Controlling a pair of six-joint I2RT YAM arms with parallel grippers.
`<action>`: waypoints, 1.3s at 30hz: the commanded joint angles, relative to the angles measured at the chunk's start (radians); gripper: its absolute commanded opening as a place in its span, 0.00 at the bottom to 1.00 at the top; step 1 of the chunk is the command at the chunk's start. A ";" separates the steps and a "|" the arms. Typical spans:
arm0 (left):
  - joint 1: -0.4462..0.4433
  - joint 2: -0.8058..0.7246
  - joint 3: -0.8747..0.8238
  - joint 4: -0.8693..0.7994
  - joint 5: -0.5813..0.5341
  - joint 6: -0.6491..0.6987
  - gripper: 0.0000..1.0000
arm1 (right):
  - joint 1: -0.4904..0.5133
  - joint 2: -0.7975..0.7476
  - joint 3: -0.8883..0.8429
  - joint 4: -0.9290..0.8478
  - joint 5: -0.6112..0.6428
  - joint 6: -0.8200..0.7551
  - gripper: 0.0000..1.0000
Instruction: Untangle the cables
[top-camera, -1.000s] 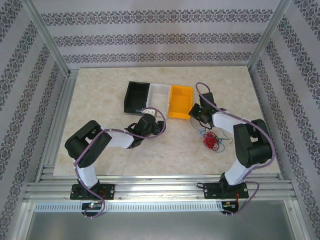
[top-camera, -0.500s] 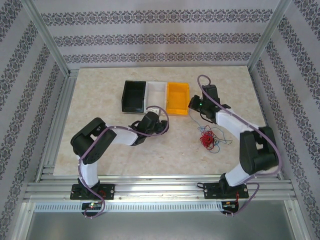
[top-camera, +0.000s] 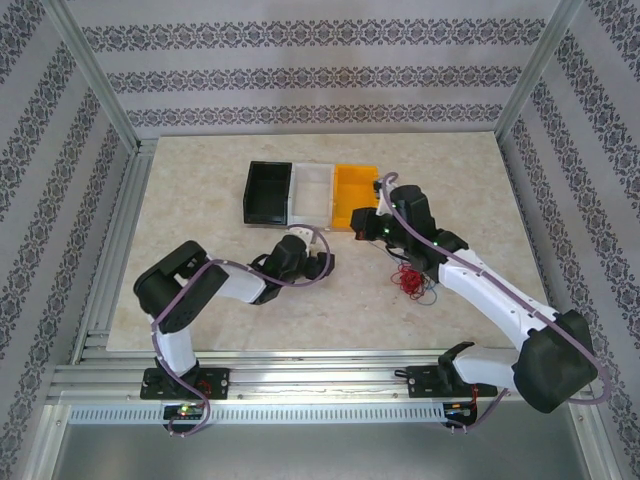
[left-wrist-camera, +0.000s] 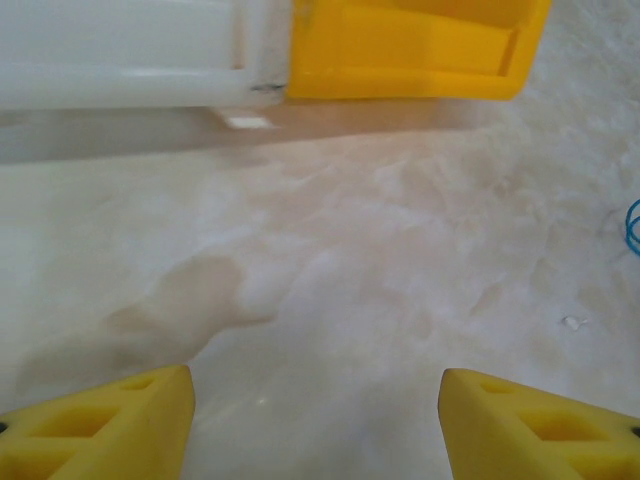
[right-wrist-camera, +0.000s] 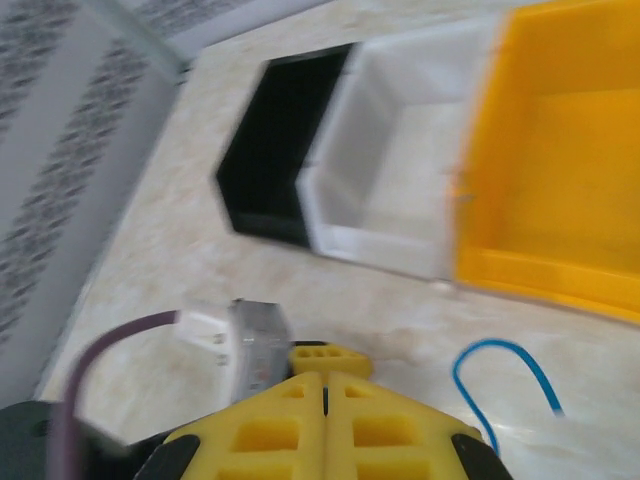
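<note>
Right gripper (right-wrist-camera: 325, 405) is pressed fully shut. Its wrist view shows a blue loop of the cables (right-wrist-camera: 500, 365) just beside the pads, though whether a wire is pinched I cannot tell. The left gripper (left-wrist-camera: 315, 430) stands well open over bare table (left-wrist-camera: 350, 280), holding nothing. From above, the cables lie in a red tangle right of both. Since a second ago the right arm (top-camera: 490, 290) has stretched leftward to the yellow bin's (top-camera: 355, 192) near edge — the left arm (top-camera: 235, 280) stays folded low.
</note>
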 joint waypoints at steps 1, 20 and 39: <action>-0.007 -0.084 -0.069 0.115 -0.128 -0.004 0.66 | 0.080 0.026 0.134 0.044 -0.078 -0.032 0.00; -0.006 -0.426 -0.223 -0.157 -0.301 0.096 0.67 | 0.055 0.088 0.014 -0.019 0.136 0.058 0.00; 0.075 -0.217 -0.032 -0.214 -0.232 -0.046 0.68 | -0.043 -0.041 -0.320 -0.082 0.413 0.203 0.55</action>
